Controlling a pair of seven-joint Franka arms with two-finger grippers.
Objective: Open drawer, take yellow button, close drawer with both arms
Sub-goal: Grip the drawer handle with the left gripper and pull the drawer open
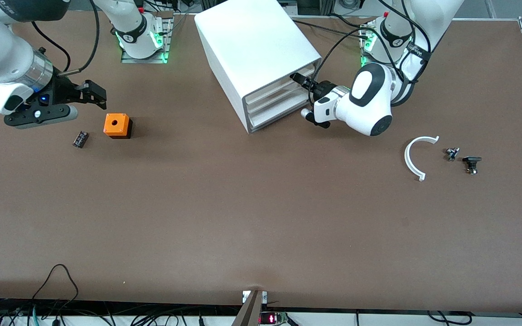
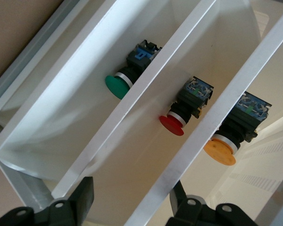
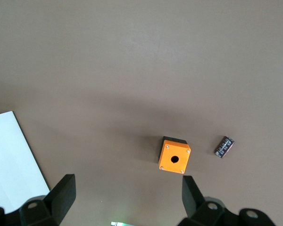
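Note:
The white cabinet [image 1: 256, 50] stands at the robots' side of the table, and its top drawer [image 1: 283, 89] looks pushed in. My left gripper [image 1: 296, 78] is at the drawer fronts. In the left wrist view it [image 2: 130, 184] is open, with one white drawer front edge [image 2: 153, 202] between its fingers. The same view shows three buttons inside the drawers: green [image 2: 118, 86], red [image 2: 172, 124], and the orange-capped button [image 2: 220, 150]. I cannot tell which drawer holds which. My right gripper [image 1: 95, 95] is open and empty over the table beside the orange cube [image 1: 117, 125].
A small black block [image 1: 80, 138] lies beside the orange cube [image 3: 174, 157], toward the right arm's end. A white curved strip [image 1: 417, 156] and two small dark parts [image 1: 452, 153] [image 1: 471, 163] lie toward the left arm's end. Cables run along the table's front edge.

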